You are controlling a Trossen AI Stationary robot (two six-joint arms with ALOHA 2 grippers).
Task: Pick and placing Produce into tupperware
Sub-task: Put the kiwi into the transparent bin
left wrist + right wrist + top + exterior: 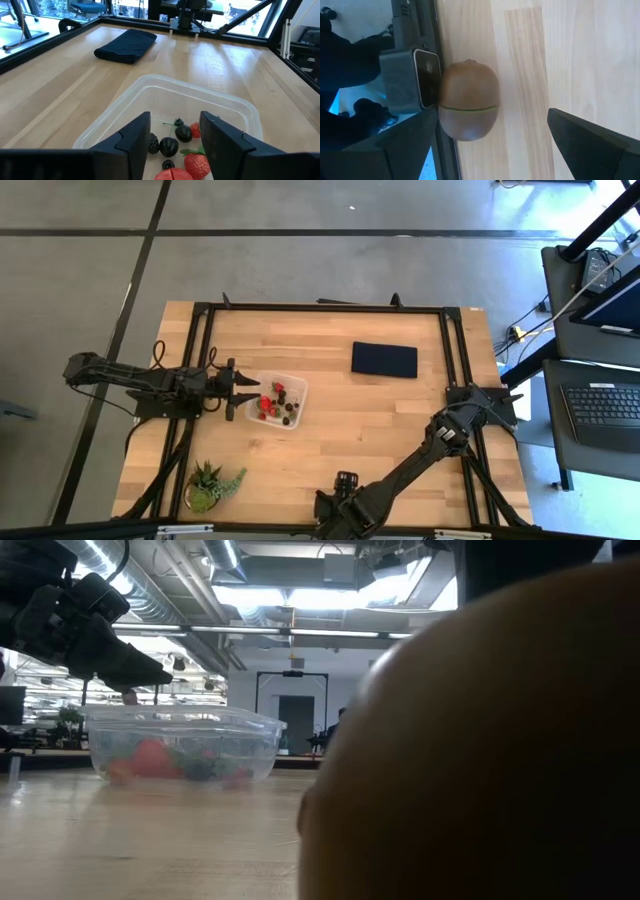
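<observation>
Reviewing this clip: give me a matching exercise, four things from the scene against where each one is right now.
Things:
1. strawberries
2. kiwi
3. dark cloth
4. potted plant

Places:
A. near table edge, between the right gripper's open fingers
B. inside the tupperware
C. table corner on the left arm's side
D. flat on the table, beyond the tupperware

Pairs: 1-B, 2-A, 3-D, 4-C

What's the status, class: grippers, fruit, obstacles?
Left gripper open over tub, empty. Right gripper open around kiwi. No obstacles seen.
</observation>
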